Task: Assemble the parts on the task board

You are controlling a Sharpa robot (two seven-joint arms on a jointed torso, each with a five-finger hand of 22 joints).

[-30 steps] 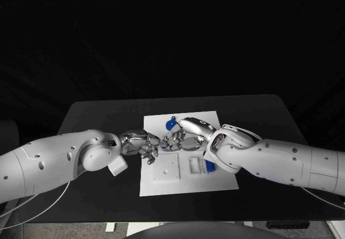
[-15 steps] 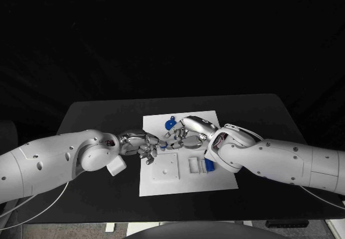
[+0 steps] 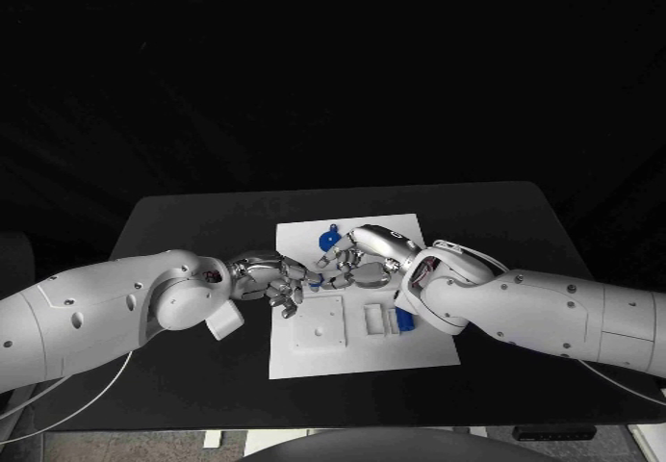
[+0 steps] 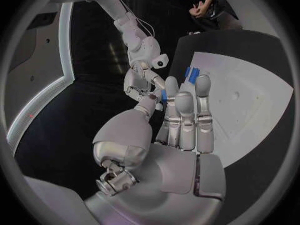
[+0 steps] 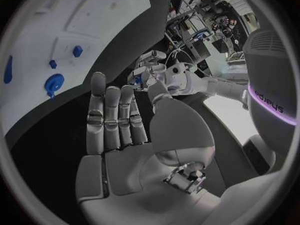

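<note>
Over the white board [image 3: 364,354] my left hand [image 3: 268,279] and right hand [image 3: 364,260] meet fingertip to fingertip, pinching a small blue part [image 3: 318,282]; a raised square block lies nearer me.

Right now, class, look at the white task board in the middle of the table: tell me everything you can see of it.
The task board is a flat white rectangular plate, matte like plastic, lying on the black table. A raised square block and a small slotted piece sit on its near half. Blue parts lie on it: one round piece at its far edge, another beside the right arm. Both hands, left and right, meet above its middle.
</note>
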